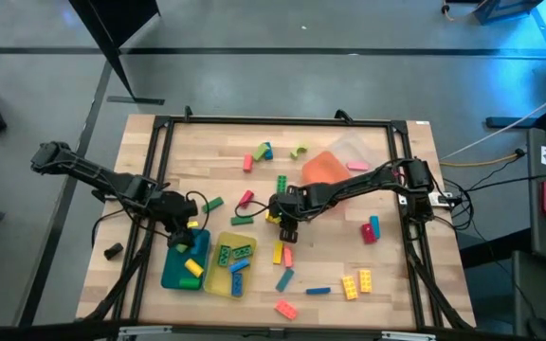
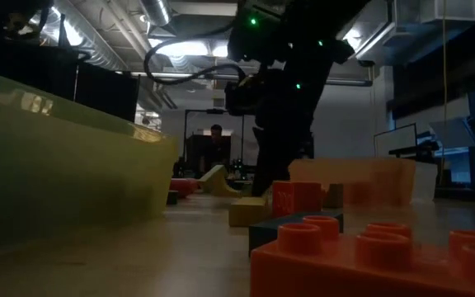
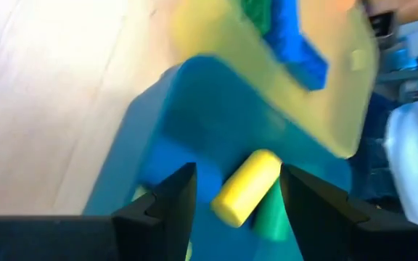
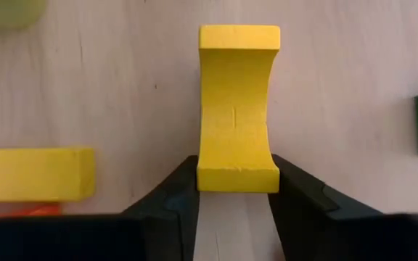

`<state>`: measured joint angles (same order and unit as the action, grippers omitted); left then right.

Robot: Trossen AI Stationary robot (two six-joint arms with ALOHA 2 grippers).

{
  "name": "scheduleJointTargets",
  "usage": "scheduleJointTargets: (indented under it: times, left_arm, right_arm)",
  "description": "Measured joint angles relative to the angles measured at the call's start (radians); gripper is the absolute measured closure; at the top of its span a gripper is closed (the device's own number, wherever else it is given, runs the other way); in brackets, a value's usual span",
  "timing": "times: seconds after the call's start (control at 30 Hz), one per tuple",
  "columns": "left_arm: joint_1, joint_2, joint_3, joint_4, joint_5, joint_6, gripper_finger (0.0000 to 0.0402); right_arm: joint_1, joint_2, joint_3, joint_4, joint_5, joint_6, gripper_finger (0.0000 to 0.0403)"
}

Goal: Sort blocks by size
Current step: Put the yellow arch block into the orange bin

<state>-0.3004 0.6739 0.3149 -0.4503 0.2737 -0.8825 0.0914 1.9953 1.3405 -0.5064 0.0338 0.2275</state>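
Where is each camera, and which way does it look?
High: above, looking down on the table, both arms.
Low: table height, looking across; an arm behind the orange block.
Left wrist: over the teal tray, open left gripper.
Right wrist: right gripper closed on the yellow arch.
Shared: high view also shows that teal tray.

The left arm reached in from the left side and bent down near the front. Its end effector (image 3: pixel 232 190) pointed down with its two fingers wide apart, holding nothing. The right arm stretched far across from the right side to the middle. Its end effector (image 4: pixel 235 181) pointed down, fingers pressed on something between them.
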Motion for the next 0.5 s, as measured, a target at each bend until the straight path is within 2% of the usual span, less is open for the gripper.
scheduleJointTargets:
  times: [0.13,0.27,0.5]
  left_arm:
    - [0.0,0.0,0.0,0.072,-0.001,0.009,0.022]
    - [0.0,0.0,0.0,0.144,-0.033,0.058,0.022]
    - [0.0,0.0,0.0,0.265,-0.079,0.138,0.022]
  right_arm:
    - [0.0,0.0,0.104,-0.171,0.0,-0.05,0.0269]
    - [0.0,0.0,0.229,-0.372,0.003,-0.127,0.0248]
    - [0.0,-0.001,0.376,-0.63,0.123,-0.246,0.0268]
